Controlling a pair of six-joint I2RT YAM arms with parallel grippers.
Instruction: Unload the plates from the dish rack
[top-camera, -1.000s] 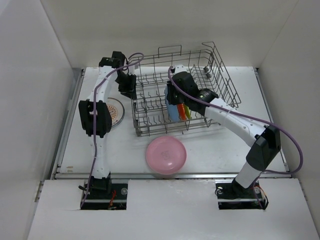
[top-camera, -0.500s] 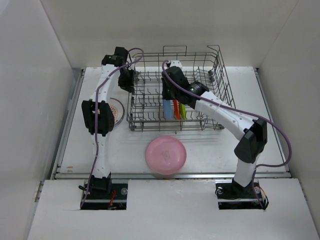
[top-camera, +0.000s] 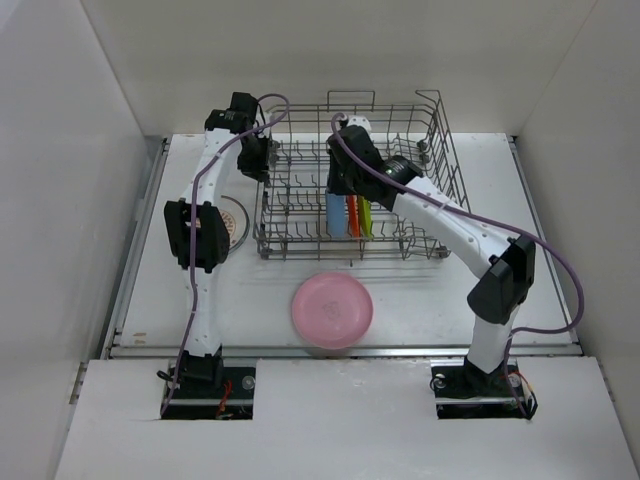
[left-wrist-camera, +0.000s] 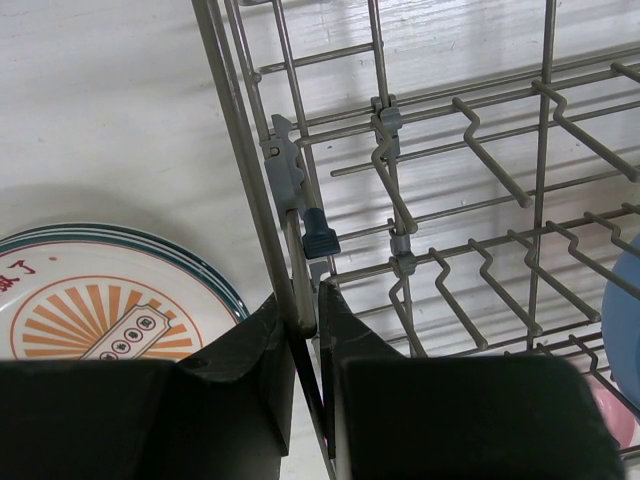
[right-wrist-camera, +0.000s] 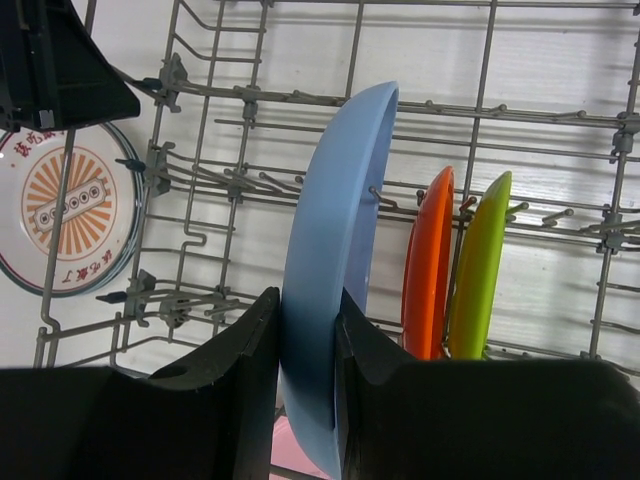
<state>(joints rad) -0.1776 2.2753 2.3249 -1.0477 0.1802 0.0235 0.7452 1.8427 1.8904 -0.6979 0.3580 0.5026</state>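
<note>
The grey wire dish rack (top-camera: 432, 150) stands at the back middle of the table. A blue plate (right-wrist-camera: 340, 200), an orange plate (right-wrist-camera: 428, 270) and a lime green plate (right-wrist-camera: 480, 270) stand on edge in it, side by side. My right gripper (right-wrist-camera: 308, 300) is shut on the blue plate's upper rim, seen from above at the right gripper (top-camera: 341, 185). My left gripper (left-wrist-camera: 305, 305) is shut on the rack's left side wire (left-wrist-camera: 250, 170), near its back-left corner. A pink plate (top-camera: 332, 309) lies flat in front of the rack.
A white plate with an orange sunburst (top-camera: 233, 222) lies flat on the table just left of the rack, partly under my left arm. White walls close in the table on the left, back and right.
The rack, skewed a second ago, now sits square to the table. My left gripper has closed on its left side wire. The right gripper has kept its hold on the blue plate.
</note>
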